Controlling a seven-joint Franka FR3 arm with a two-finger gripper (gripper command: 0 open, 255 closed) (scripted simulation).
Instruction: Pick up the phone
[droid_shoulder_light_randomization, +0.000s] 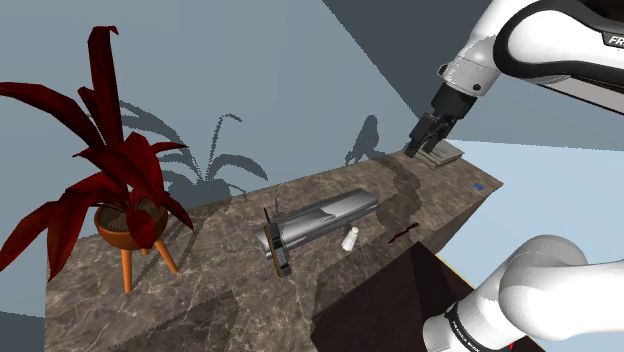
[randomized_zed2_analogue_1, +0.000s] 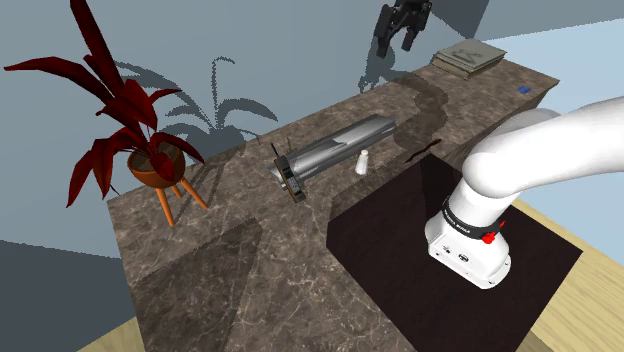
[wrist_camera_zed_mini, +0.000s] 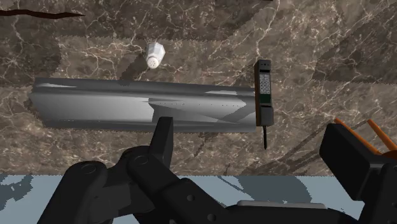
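Observation:
The phone (droid_shoulder_light_randomization: 279, 250) is a dark brick-shaped handset with a keypad and a thin antenna. It rests against one end of a long grey metal piece (droid_shoulder_light_randomization: 325, 215) on the brown marble counter (droid_shoulder_light_randomization: 200, 310). It appears in the second exterior view too, as the phone (randomized_zed2_analogue_1: 292, 180) beside the grey piece (randomized_zed2_analogue_1: 345, 143). My gripper (droid_shoulder_light_randomization: 418, 148) hangs high above the counter's far end, well away from the phone, and is open with nothing in it. In the wrist view the phone (wrist_camera_zed_mini: 264, 92) lies far below the open gripper (wrist_camera_zed_mini: 250, 127), keypad up, at the end of the grey piece (wrist_camera_zed_mini: 140, 105).
A small white shaker (droid_shoulder_light_randomization: 349, 239) stands beside the grey piece. A red-leaved plant (droid_shoulder_light_randomization: 120, 190) in an orange pot on legs stands near the shoulder view's left. A flat grey stack (randomized_zed2_analogue_1: 468, 55) and a small blue item (randomized_zed2_analogue_1: 524, 91) lie at the counter's far end.

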